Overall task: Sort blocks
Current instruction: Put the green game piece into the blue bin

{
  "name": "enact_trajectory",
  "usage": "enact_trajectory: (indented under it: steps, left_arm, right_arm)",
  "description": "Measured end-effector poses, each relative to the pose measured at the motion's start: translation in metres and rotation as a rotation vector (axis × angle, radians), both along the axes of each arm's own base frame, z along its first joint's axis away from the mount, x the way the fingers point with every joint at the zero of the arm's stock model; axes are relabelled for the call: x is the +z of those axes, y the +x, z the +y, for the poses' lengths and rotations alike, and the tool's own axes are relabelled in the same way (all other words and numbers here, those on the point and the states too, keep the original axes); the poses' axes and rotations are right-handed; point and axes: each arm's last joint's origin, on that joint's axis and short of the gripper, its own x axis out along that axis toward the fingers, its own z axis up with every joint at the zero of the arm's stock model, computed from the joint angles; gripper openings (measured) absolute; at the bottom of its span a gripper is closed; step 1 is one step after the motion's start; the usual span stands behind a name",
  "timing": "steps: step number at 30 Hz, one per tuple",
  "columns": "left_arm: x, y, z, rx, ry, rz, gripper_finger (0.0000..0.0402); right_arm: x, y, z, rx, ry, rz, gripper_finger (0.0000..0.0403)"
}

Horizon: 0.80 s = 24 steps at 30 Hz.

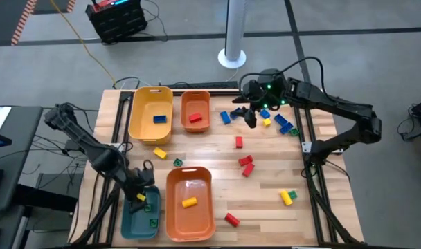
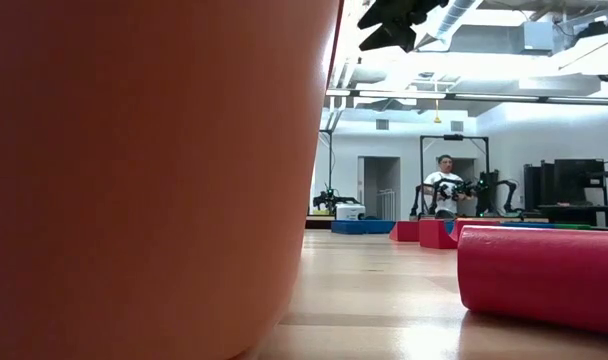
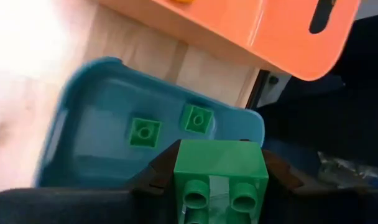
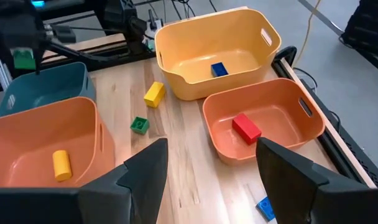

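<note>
Green brick (image 3: 220, 174), studs toward the wrist camera, sits pinched between the left gripper's (image 3: 219, 186) fingers, hanging over the teal bin (image 3: 83, 124) where two more green bricks (image 3: 170, 126) already lie on the floor. From above, that gripper (image 1: 140, 188) is at the bin's upper edge rather than its middle — so the risk I see is a release that clips the rim and bounces the brick onto the table or into the big orange bin (image 1: 190, 204) beside it, which holds a yellow brick (image 1: 189, 202). The right gripper (image 1: 251, 114) hovers with fingers spread wide and nothing in them, near the small orange bin (image 1: 195, 111) and the scatter of blue bricks (image 1: 282, 123); coming down among pieces packed that close, it could nudge neighbours or catch two at once. One blue brick (image 1: 159, 119) lies in the yellow bin (image 1: 150, 113), a red one (image 1: 194, 117) in the small orange bin. Still loose: red bricks (image 1: 246, 164) mid-table, a yellow brick (image 1: 159, 153) and a green one (image 1: 177, 162) between the bins, a yellow-green pair (image 1: 287, 196) and a red one (image 1: 231, 219) toward the near edge. No brand, label or writing can be read anywhere — a person stands far back in the room
</note>
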Motion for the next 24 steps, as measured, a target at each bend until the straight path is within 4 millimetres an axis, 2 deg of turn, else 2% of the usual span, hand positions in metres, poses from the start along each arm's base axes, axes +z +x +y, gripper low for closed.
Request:
enact_trajectory:
  steps: [7,15,20,22,24]
  left_arm:
    - [-0.04,-0.008,-0.009,0.04,-0.078,0.051,0.0125]
    - [-0.059,-0.015,-0.011,0.069,-0.09,0.106,0.0125]
    - [-0.061,-0.016,-0.01,0.109,-0.092,0.138,0.0126]
    - [-0.061,-0.016,-0.01,0.117,-0.092,0.144,0.0153]
    - [-0.061,-0.016,-0.01,0.124,-0.094,0.15,0.0201]
  right_arm:
    - [0.0,0.0,0.0,0.001,-0.001,0.001,0.0255]
    - [0.0,0.0,0.0,0.002,-0.003,0.001,0.0255]
    - [0.0,0.0,0.0,0.002,-0.002,0.001,0.0255]
    - [0.0,0.0,0.0,0.002,-0.002,0.001,0.0255]
    - [0.0,0.0,0.0,0.002,-0.002,0.001,0.0255]
